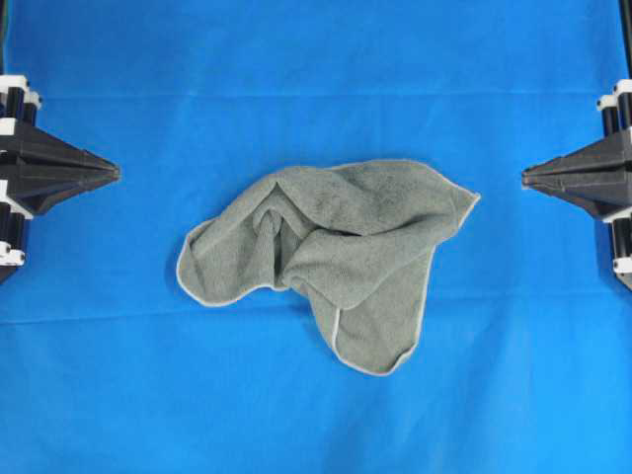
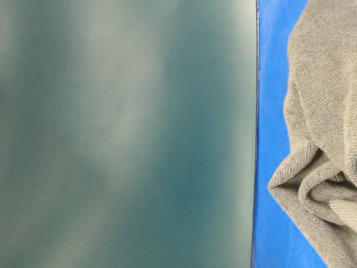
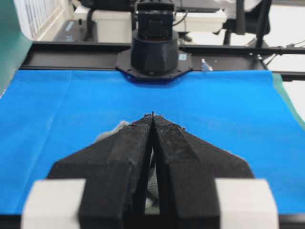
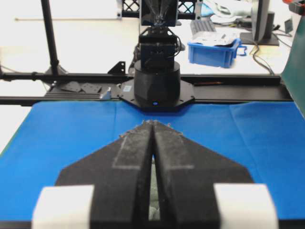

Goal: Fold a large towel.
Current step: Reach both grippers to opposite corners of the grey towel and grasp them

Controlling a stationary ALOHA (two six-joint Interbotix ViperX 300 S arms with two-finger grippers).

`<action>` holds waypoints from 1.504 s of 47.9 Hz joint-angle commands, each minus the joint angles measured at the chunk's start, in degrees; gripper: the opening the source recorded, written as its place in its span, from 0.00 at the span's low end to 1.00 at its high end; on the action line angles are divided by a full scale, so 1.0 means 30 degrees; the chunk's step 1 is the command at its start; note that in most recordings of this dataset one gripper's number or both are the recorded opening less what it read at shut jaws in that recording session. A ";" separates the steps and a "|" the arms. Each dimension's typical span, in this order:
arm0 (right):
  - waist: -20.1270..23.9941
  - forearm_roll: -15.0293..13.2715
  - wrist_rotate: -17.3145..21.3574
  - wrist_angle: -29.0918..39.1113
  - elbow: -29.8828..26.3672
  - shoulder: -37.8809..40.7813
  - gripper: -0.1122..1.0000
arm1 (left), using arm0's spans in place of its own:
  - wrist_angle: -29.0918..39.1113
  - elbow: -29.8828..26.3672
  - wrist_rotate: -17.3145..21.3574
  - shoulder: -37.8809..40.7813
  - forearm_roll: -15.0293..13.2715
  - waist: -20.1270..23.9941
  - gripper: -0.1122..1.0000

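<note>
towel (image 1: 336, 237): grey-green terry cloth, looped nap, rough & matt; thin pale stitched hem round the edge. Close up in table-level view the pile looks coarse, nubbly.
table cover (image 1: 316, 79): blue fabric-like sheet, matt, smooth w/ faint fold creases.
left gripper (image 3: 152, 117) & right gripper (image 4: 152, 123): black fingers, matt, grainy/rough face, looks like plastic w/ a textured pad; lint specks on right one. White smooth bands further back.
arm base (image 4: 157, 86): black, semi-gloss, smooth plastic or metal, can't tell which.
bin (image 4: 212, 52): blue plastic, smooth, slight sheen.
</note>
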 commanded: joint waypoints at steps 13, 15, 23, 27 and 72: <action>-0.0469 0.0527 0.1436 0.6416 -0.1963 0.1641 0.10 | 0.5361 -0.1729 0.0908 0.1641 -0.0439 -0.1436 0.10; -0.0586 0.0527 0.1875 0.7061 -0.2021 0.2080 0.10 | 0.5654 -0.1758 0.0938 0.1904 -0.0439 -0.1787 0.10; -0.1318 0.0527 0.4072 0.8174 -0.1963 0.4131 0.10 | 0.6006 -0.1758 0.0674 0.3252 -0.0498 -0.2900 0.10; -0.1670 0.0498 0.5039 0.9053 -0.2051 0.5508 0.10 | 0.5977 -0.1816 0.0645 0.4248 -0.0527 -0.3369 0.10; -0.5508 -0.0996 0.7939 0.8877 -0.2637 1.5615 0.59 | 0.6709 -0.4687 0.1670 1.6875 -0.0410 -0.3281 0.79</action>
